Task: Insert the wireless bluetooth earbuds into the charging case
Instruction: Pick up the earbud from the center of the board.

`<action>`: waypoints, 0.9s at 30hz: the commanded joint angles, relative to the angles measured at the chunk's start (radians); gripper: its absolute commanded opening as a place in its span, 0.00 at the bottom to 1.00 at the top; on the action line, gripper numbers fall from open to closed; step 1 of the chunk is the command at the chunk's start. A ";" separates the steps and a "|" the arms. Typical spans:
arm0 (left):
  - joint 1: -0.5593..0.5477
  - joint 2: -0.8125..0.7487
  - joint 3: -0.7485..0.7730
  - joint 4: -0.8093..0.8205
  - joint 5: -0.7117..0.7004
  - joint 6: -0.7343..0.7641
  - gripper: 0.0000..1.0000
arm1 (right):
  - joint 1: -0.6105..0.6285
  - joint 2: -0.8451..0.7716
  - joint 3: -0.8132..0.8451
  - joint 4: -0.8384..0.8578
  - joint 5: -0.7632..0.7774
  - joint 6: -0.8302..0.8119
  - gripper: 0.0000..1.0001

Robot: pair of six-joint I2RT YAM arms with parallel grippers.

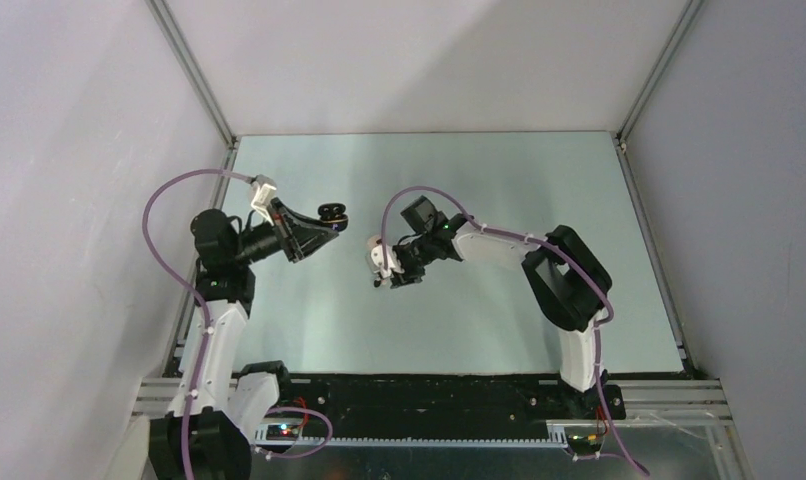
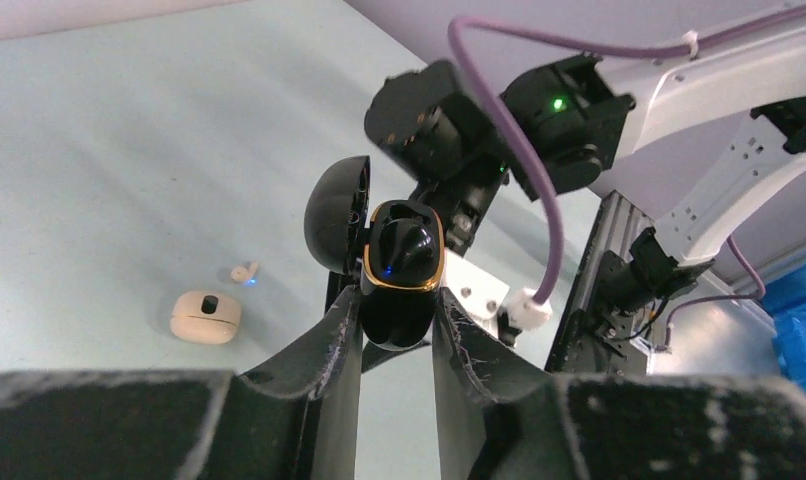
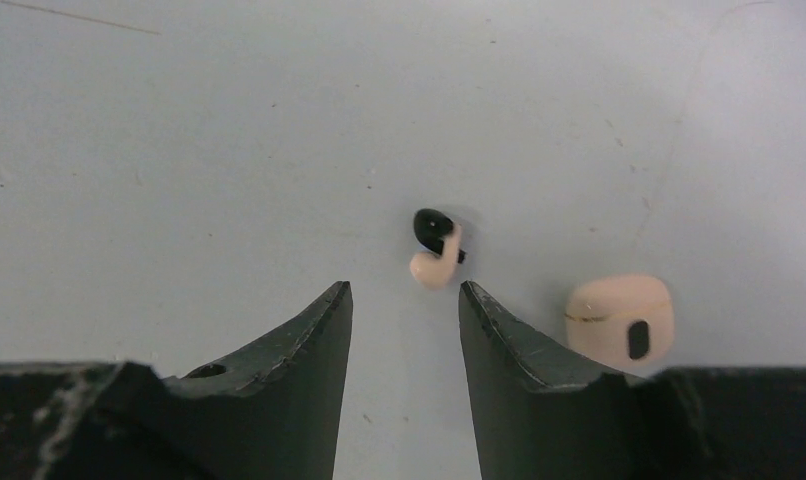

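My left gripper (image 2: 396, 300) is shut on a black charging case (image 2: 403, 262) with a gold rim, held up in the air with its lid (image 2: 337, 212) swung open. A dark shape with a blue light sits inside it. On the table, two earbuds (image 3: 434, 250), one black and one pale beige, lie just beyond the tips of my right gripper (image 3: 405, 287). That gripper is open and holds nothing. The left wrist view shows another beige earbud (image 2: 243, 271). In the top view the left gripper (image 1: 329, 215) and right gripper (image 1: 384, 275) face each other at mid-table.
A shut beige pebble-like case (image 3: 621, 320) with a dark oval spot lies on the table right of my right fingertip; it also shows in the left wrist view (image 2: 206, 316). The right arm (image 2: 539, 110) with its purple cable hangs close behind the held case. Walls enclose the table.
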 commanded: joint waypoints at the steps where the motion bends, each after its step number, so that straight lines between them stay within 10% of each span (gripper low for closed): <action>1: 0.042 -0.047 0.023 0.003 0.018 -0.033 0.00 | 0.016 0.058 0.044 -0.028 -0.001 -0.088 0.48; 27: 0.051 -0.044 0.049 -0.040 0.017 -0.027 0.00 | 0.048 0.144 0.116 0.093 0.058 0.063 0.48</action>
